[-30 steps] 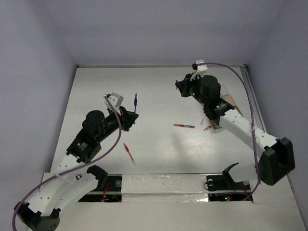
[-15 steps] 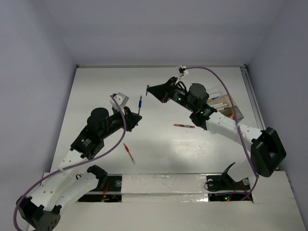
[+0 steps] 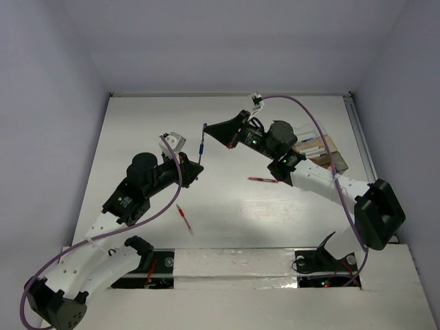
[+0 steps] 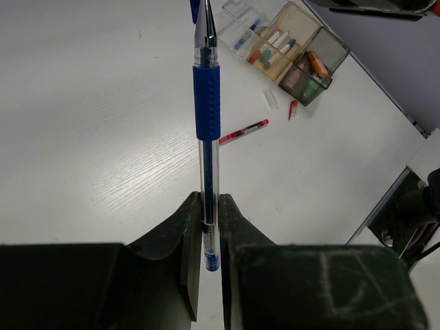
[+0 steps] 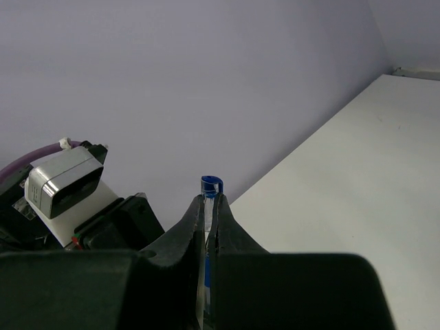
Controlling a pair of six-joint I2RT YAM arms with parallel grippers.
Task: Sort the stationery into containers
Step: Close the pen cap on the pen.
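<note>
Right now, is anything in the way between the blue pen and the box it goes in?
Yes. The left gripper holds the blue pen in the air, and the right gripper, shut on a blue-ended piece, reaches across with its arm between pen and organiser box. A red pen lies flat below.

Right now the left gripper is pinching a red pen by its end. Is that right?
Not quite: the pen pinched by its end in the left gripper is blue, not red. The left wrist view shows it.
</note>
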